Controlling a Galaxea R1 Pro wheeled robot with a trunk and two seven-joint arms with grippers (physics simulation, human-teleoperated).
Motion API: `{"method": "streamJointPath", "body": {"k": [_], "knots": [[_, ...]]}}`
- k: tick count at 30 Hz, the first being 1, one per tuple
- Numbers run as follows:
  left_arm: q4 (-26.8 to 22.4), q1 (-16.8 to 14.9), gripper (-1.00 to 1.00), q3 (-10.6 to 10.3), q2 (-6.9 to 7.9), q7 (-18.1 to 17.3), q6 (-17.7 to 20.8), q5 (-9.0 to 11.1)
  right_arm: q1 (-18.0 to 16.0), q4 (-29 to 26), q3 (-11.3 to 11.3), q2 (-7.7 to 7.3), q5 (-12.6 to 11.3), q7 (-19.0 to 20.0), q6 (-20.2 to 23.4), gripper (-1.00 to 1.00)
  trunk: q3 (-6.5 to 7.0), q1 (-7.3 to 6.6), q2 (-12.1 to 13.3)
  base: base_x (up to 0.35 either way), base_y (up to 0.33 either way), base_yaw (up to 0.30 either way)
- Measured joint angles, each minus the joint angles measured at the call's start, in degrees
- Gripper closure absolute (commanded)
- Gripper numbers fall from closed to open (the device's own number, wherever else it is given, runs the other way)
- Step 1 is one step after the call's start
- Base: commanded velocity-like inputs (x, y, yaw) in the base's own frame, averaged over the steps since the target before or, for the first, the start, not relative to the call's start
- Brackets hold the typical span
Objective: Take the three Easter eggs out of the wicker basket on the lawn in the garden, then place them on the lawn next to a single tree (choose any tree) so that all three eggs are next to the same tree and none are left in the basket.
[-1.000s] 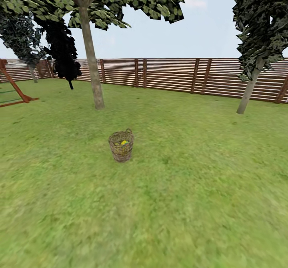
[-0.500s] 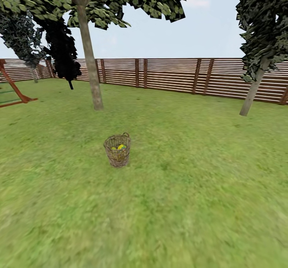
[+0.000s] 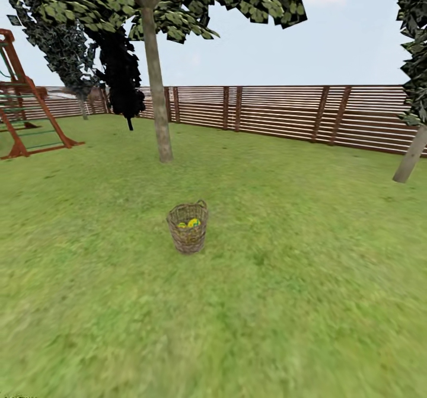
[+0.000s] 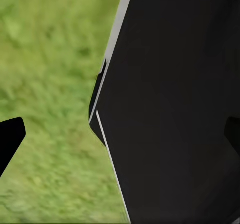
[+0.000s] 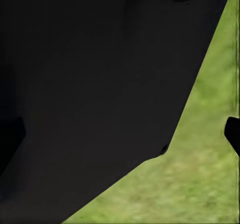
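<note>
The wicker basket [image 3: 187,228] stands upright on the lawn [image 3: 308,279], mid-distance ahead of me. Yellow Easter eggs [image 3: 191,223] show over its rim; I cannot count them from here. Beyond the basket rises the tree [image 3: 159,107] with a pale mottled trunk and broad leaves overhead. My left gripper [image 4: 120,136] hangs over grass beside a black part of my body, its fingertips [image 4: 10,139] wide apart and holding nothing. In the right wrist view my right gripper [image 5: 122,134] is likewise open and bare, one fingertip [image 5: 232,134] showing against grass.
A brown slat fence [image 3: 279,113] rings the garden at the back. A wooden play frame [image 3: 26,119] stands at the far left. A near-black columnar tree [image 3: 121,80] grows by the fence, and another pale trunk [image 3: 409,162] stands at the right edge.
The whole head view has swung to the left, bringing more of the play frame into sight. The basket looks slightly larger and nearer. Nothing on the lawn has moved.
</note>
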Motion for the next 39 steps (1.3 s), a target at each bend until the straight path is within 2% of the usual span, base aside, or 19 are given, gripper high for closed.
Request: {"method": "streamJointPath", "body": {"k": [16,31,39], "knots": [[0.0,0.0,-1.0,0.0,-0.02,0.0,0.0,0.0,0.0,0.0,0.0,-0.03,0.0,0.0,0.0,-1.0,-0.14,0.0,0.0,0.3,-0.146,0.068],[-0.1,0.0,-1.0,0.0,-0.1,0.0,-0.1,0.0,0.0,0.5,0.0,0.17,0.0,0.0,0.0,-1.0,-0.14,0.0,0.0,0.294,-0.154,0.223],[-0.1,0.0,-1.0,0.0,-0.11,0.0,-0.1,0.0,0.0,0.5,0.0,0.2,0.0,0.0,-0.1,-1.0,-0.14,0.0,0.0,0.27,-0.191,0.076]]}}
